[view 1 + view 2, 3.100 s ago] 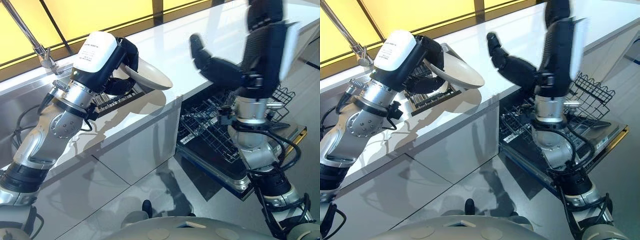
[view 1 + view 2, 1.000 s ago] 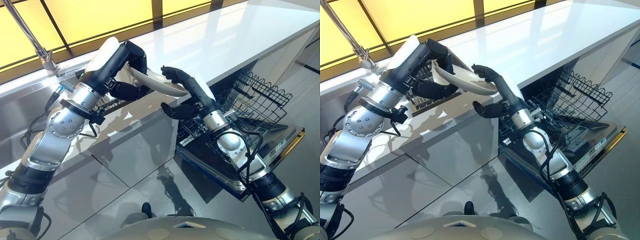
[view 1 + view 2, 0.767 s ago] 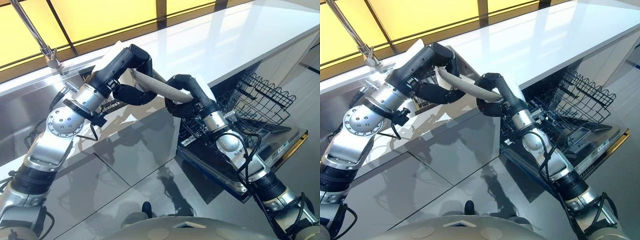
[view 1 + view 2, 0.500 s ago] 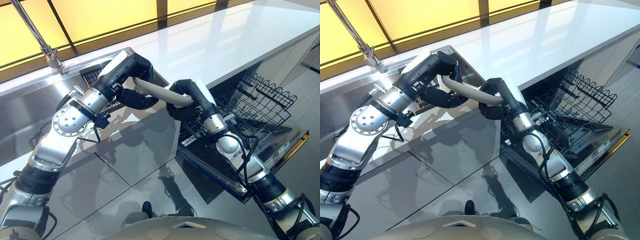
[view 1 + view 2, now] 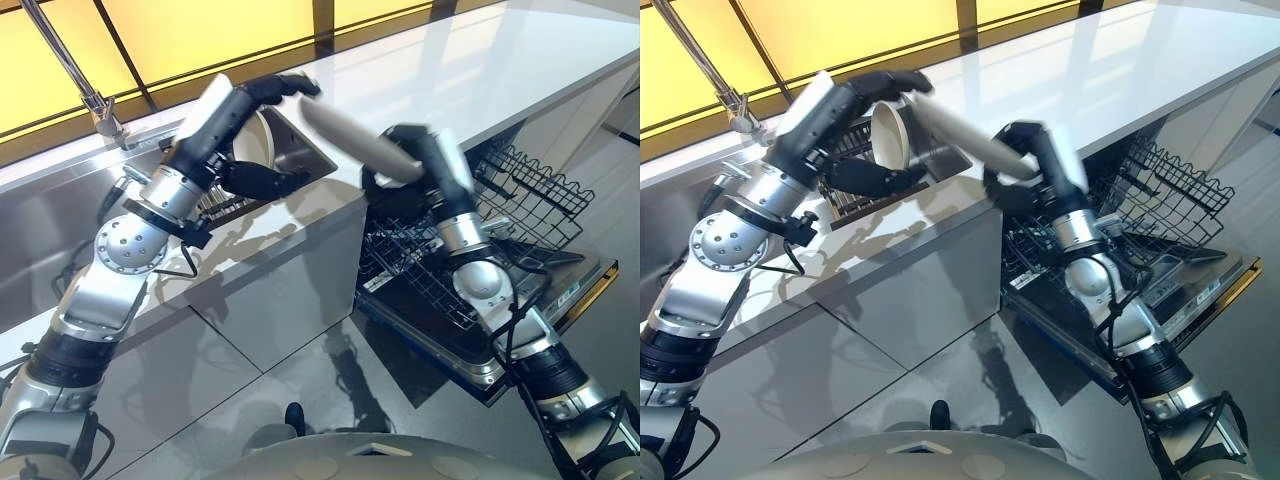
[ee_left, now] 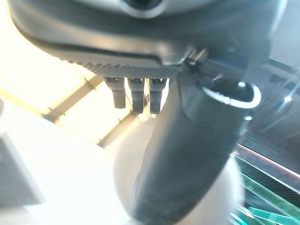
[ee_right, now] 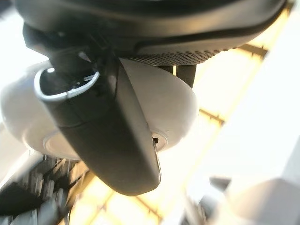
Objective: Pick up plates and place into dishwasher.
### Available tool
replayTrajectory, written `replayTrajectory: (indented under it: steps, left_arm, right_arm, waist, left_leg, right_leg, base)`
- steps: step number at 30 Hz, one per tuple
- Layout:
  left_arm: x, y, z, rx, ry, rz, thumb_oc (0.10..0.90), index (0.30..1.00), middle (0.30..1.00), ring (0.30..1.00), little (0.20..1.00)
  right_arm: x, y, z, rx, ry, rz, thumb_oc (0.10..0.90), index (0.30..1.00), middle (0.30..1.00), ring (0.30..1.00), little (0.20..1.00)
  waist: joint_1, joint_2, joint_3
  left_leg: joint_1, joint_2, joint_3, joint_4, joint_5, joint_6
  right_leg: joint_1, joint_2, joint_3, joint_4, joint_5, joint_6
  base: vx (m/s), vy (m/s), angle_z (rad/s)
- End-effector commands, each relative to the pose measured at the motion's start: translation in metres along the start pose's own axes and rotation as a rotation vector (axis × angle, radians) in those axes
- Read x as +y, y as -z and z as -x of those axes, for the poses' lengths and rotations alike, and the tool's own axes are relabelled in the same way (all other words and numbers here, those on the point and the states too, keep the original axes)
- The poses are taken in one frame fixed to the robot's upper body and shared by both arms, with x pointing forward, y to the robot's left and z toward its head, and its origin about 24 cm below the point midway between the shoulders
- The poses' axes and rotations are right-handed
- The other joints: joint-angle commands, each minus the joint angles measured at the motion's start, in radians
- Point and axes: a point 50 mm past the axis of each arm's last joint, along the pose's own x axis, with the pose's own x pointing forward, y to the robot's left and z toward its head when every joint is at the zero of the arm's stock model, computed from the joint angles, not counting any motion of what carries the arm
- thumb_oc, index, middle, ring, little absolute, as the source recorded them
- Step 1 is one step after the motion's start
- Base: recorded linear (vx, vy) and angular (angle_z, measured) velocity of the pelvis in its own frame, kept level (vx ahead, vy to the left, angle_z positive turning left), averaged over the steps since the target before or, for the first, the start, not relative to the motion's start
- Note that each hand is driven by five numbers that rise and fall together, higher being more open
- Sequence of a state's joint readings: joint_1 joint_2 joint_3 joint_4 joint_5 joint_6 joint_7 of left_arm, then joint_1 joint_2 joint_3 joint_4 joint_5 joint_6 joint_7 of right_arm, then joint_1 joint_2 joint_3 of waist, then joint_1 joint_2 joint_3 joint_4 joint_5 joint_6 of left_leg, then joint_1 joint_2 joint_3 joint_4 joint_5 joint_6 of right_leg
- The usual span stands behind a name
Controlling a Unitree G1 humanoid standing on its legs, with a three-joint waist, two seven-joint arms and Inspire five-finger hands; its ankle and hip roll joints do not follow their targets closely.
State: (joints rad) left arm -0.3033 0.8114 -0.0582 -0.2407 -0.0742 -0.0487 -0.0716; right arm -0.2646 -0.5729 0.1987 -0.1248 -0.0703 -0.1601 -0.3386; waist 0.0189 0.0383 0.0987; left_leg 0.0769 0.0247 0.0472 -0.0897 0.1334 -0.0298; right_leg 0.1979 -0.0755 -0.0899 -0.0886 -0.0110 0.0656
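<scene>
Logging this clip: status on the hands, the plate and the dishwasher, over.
Right hand shut on plate, held above the counter edge. Left hand open beside the sink. Dishwasher rack pulled out, nothing seen blocking it.

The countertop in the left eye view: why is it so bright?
Left eye view: the glossy white countertop mirrors light from the yellow windows as glare. Right wrist view: the plate is backlit by the same bright windows.
</scene>
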Motion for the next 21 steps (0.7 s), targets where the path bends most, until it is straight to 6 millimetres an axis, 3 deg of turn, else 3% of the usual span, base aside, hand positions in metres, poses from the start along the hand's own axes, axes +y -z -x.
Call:
replayTrajectory:
  steps: [1, 3, 11, 16, 21]
  left_arm:
    - [0.055, 0.022, 0.011, 0.104, -0.226, -0.172, 0.800, 0.900, 0.900, 0.900, 0.900]
    - [0.060, 0.028, 0.014, 0.137, -0.240, -0.185, 0.800, 0.900, 0.900, 0.900, 0.900]
    - [0.082, 0.052, 0.033, 0.272, -0.330, -0.199, 0.800, 0.900, 0.900, 0.900, 0.900]
    - [0.091, 0.061, 0.043, 0.314, -0.346, -0.213, 0.800, 0.900, 0.900, 0.900, 0.900]
    - [0.101, 0.062, 0.045, 0.330, -0.357, -0.222, 0.800, 0.900, 0.900, 0.900, 0.900]
  right_arm:
    - [-0.060, -0.044, -0.023, -0.296, 0.291, 0.067, 0.100, 0.300, 0.300, 0.300, 0.200]
    - [-0.067, -0.040, -0.024, -0.284, 0.317, 0.082, 0.100, 0.300, 0.300, 0.300, 0.200]
    - [-0.117, 0.003, -0.013, -0.074, 0.545, 0.240, 0.100, 0.300, 0.300, 0.300, 0.200]
    - [-0.158, 0.041, 0.010, 0.166, 0.717, 0.297, 0.100, 0.300, 0.300, 0.300, 0.200]
    - [-0.182, 0.072, 0.035, 0.375, 0.816, 0.346, 0.100, 0.300, 0.300, 0.300, 0.200]
  waist:
    - [0.008, -0.016, -0.076]
    - [0.008, -0.016, -0.076]
    - [0.005, -0.022, -0.076]
    - [0.007, -0.023, -0.072]
    - [0.013, -0.020, -0.058]
  left_leg:
    - [0.066, -0.099, 0.017, 0.007, -0.171, 0.069]
    - [0.066, -0.098, 0.018, 0.008, -0.171, 0.068]
    - [0.074, -0.093, 0.024, 0.010, -0.174, 0.065]
    - [0.079, -0.085, 0.027, 0.010, -0.175, 0.061]
    - [0.083, -0.077, 0.023, 0.013, -0.173, 0.058]
  right_leg:
    - [-0.079, 0.039, -0.017, 0.034, 0.020, 0.020]
    - [-0.079, 0.039, -0.018, 0.035, 0.019, 0.020]
    - [-0.069, 0.041, -0.027, 0.035, 0.014, 0.019]
    - [-0.067, 0.040, -0.036, 0.055, -0.001, 0.019]
    - [-0.070, 0.039, -0.051, 0.090, -0.020, 0.015]
  base:
    - [0.00, 0.000, 0.00]
    - [0.00, 0.000, 0.00]
    - [0.03, -0.019, 0.01]
    - [0.07, -0.055, 0.02]
    - [0.09, -0.073, 0.01]
